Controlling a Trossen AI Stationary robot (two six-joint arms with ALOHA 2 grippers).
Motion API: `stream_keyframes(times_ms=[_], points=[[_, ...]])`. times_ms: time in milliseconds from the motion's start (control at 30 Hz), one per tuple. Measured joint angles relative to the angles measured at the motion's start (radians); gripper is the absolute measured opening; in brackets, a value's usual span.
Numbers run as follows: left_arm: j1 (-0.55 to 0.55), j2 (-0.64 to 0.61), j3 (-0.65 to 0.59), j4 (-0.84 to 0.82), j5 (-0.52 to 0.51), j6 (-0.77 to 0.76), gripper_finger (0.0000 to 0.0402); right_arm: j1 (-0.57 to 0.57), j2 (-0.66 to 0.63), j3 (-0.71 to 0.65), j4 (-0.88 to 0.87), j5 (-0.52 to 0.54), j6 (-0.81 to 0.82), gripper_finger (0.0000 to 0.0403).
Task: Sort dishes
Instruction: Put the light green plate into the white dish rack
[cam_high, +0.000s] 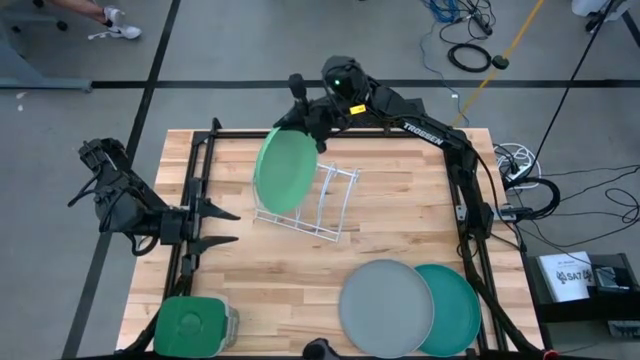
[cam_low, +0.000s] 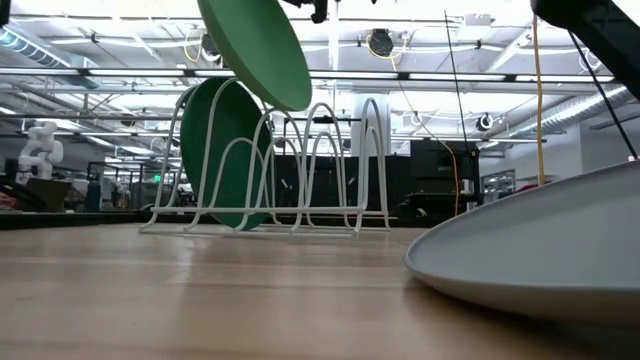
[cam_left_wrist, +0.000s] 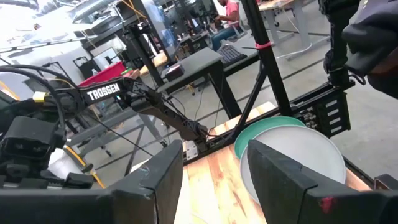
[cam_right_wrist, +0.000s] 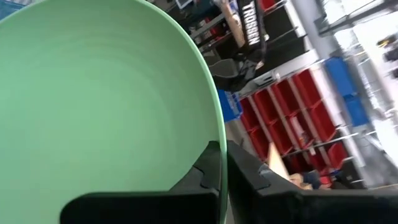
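Above the white wire dish rack (cam_high: 305, 205) near the table's far middle, the right gripper (cam_high: 312, 125) is pinching the rim of the light mint green plate (cam_high: 281, 168), its fingers pressed onto the edge from both faces, as the right wrist view is showing. The plate is hanging tilted, nearly on edge, probably so its lower rim can slide between two wire hoops. In the low view a dark green plate (cam_low: 222, 150) is already standing upright in the rack's end slot, and the mint plate is hovering over it, not yet seated. The hoops beside the dark plate are standing free, so the next slot is offering room, though the gap is narrow and the lower rim could be catching a wire or knocking the standing plate. The grey plate (cam_high: 386, 307) is lying flat at the table's near edge, partly overlapping the teal plate (cam_high: 458, 308) beside it; both are waiting well apart from the rack, with bare wood between. The left gripper (cam_high: 228, 227) is idling at the table's left edge, fingers spread and holding nothing, near a green square container (cam_high: 194, 326) at the near left corner.
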Motion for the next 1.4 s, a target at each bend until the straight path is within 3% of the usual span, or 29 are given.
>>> stream_keyframes(times_ms=[733, 867, 1200, 1400], points=[[0.009, -0.004, 0.001, 0.073, -0.008, 0.123, 0.0180, 0.008, -0.020, -0.002, 0.041, 0.000, -0.118, 0.0000], [0.032, -0.003, 0.001, 0.072, -0.008, 0.120, 0.0180, -0.008, -0.034, 0.001, -0.032, -0.053, -0.111, 0.0000], [0.062, -0.002, 0.001, 0.071, -0.007, 0.115, 0.0180, -0.017, -0.011, 0.001, -0.218, -0.042, -0.081, 0.0000], [0.063, 0.000, 0.001, 0.070, -0.005, 0.094, 0.0180, -0.019, 0.000, 0.000, -0.306, -0.031, 0.029, 0.0012]])
